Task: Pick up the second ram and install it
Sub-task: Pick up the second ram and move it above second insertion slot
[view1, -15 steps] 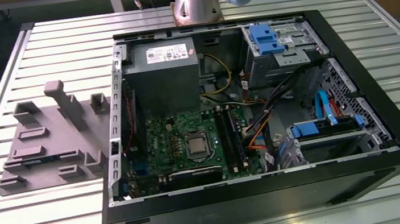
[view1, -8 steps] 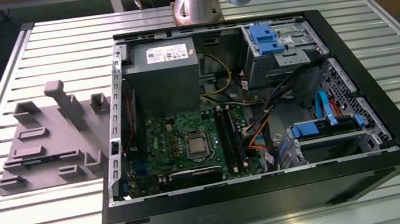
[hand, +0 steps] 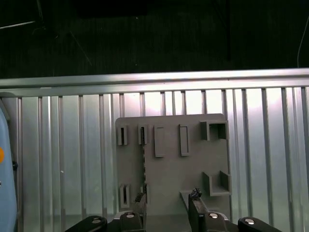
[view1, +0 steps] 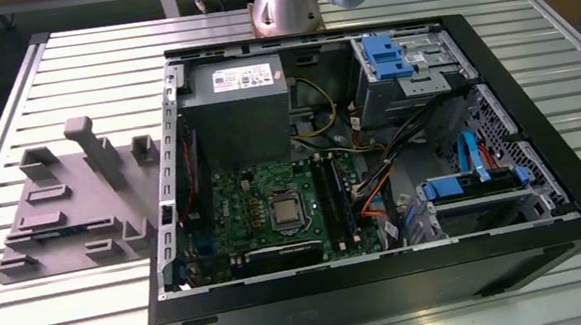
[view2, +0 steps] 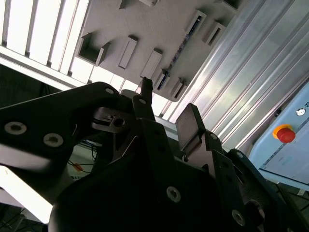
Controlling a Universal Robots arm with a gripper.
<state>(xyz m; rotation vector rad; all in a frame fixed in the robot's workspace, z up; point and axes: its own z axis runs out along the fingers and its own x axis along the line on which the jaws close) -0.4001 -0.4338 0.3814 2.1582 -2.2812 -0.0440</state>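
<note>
First wrist view: spread gripper (hand: 167, 198) seemingly clear above fixture (hand: 193, 154) edge.

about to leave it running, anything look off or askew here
Nothing stands out: the second ram sits straight on edge in the grey holder, the holder lies flat on the slatted table, and the gripper hangs open and empty near it.

The gripper (hand: 167, 199) points down from the arm (view1: 291, 0), its fingers (hand: 197, 209) spread apart.
</note>
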